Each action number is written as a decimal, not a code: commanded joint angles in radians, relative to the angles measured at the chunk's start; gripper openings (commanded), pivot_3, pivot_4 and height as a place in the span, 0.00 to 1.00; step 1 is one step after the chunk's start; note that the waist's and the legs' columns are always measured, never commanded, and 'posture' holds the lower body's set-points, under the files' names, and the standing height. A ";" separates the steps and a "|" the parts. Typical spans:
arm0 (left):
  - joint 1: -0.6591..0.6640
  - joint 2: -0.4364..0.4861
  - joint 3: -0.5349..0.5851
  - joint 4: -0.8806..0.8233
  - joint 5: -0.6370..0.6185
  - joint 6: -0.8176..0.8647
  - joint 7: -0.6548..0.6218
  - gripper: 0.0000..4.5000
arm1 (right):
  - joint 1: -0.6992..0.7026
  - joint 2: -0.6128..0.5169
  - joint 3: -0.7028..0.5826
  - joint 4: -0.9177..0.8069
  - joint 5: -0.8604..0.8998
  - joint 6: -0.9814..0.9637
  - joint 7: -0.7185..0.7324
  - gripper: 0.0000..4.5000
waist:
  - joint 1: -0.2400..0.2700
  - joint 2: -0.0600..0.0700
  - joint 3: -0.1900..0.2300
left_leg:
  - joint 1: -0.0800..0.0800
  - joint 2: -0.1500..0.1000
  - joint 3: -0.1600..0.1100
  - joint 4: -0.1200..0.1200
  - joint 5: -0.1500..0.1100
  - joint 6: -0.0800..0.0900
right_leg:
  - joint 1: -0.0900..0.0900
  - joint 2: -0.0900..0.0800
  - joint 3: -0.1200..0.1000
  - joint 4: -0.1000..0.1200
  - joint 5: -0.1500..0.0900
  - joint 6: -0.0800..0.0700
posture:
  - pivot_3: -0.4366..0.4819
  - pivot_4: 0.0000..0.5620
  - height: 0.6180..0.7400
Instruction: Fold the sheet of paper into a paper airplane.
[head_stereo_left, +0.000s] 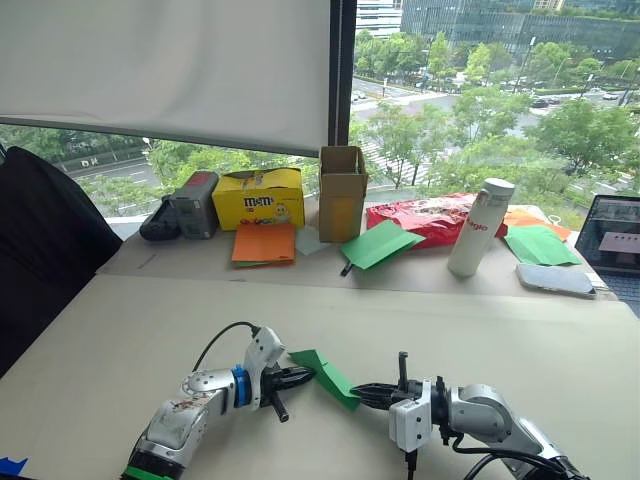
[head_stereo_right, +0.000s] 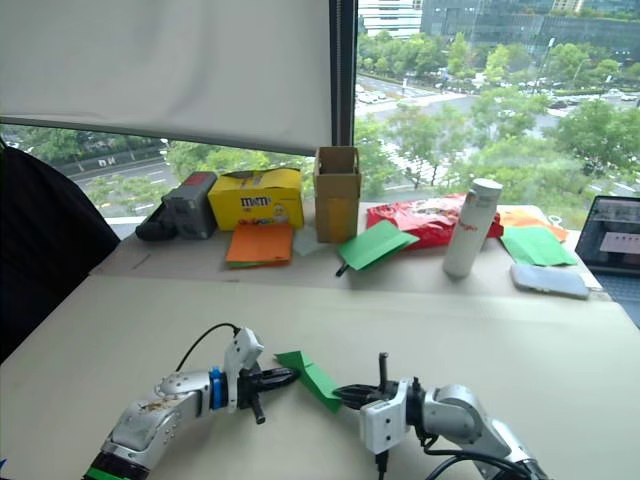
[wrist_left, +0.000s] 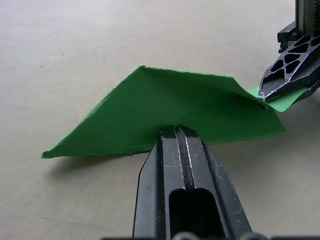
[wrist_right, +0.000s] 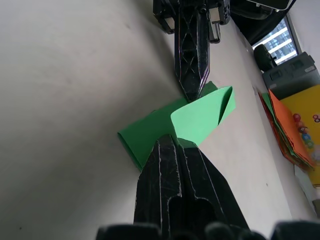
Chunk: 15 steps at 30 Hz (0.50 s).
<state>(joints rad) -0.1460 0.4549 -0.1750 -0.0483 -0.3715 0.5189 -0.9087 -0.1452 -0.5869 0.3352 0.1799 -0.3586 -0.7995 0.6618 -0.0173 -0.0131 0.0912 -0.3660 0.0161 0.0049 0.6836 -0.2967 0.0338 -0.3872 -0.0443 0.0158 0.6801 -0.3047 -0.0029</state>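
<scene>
The bright green sheet of paper, folded into a narrow layered wedge like a paper airplane (head_stereo_left: 326, 376), lies near the front middle of the table between my two grippers. My left gripper (head_stereo_left: 308, 376) is shut at one end of it; its closed fingers only touch the green wedge (wrist_left: 175, 100). My right gripper (head_stereo_left: 358, 392) is shut on the opposite end, where a lifted flap (wrist_right: 200, 117) curls up from the table. Both gripper tips face each other, a few centimetres apart.
Along the back of the table sit a yellow candy box (head_stereo_left: 260, 197), orange paper sheets (head_stereo_left: 264, 243), a cardboard box (head_stereo_left: 342, 192), other green sheets (head_stereo_left: 380, 243), a red bag (head_stereo_left: 430, 215), a white bottle (head_stereo_left: 480, 228), a grey case (head_stereo_left: 555, 279) and a laptop (head_stereo_left: 612, 235).
</scene>
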 joint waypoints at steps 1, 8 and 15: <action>0.008 0.041 0.040 -0.016 -0.058 0.003 -0.081 0.00 | 0.006 0.005 0.039 0.037 -0.058 0.041 -0.013 0.00 | -0.002 -0.001 0.000 | 0.000 0.000 0.000 0.000 0.000 0.000 | 0.000 0.000 0.000 0.000 0.000 0.000 | 0.48 0.27 0.31; -0.071 0.014 0.169 -0.050 -0.231 0.039 -0.122 0.00 | 0.000 0.001 0.059 0.041 -0.059 0.057 -0.012 0.00 | 0.000 -0.004 -0.001 | 0.001 0.002 -0.001 0.000 0.000 0.000 | -0.001 0.001 -0.001 0.002 -0.001 -0.001 | 0.48 0.27 0.31; -0.136 -0.077 0.079 -0.046 -0.161 0.022 -0.043 0.00 | -0.003 0.002 0.070 0.033 -0.062 0.078 -0.015 0.00 | -0.006 -0.007 -0.002 | 0.002 0.001 -0.001 0.000 0.000 0.000 | 0.000 0.002 0.000 0.002 -0.001 -0.001 | 0.48 0.27 0.31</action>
<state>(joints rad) -0.2809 0.3822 -0.0630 -0.0955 -0.5711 0.5660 -0.9676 -0.1601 -0.5876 0.3689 0.1762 -0.3698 -0.7584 0.6440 -0.0235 -0.0197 0.0890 -0.3636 0.0175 0.0041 0.6832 -0.2966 0.0337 -0.3865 -0.0424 0.0162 0.6822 -0.3054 -0.0043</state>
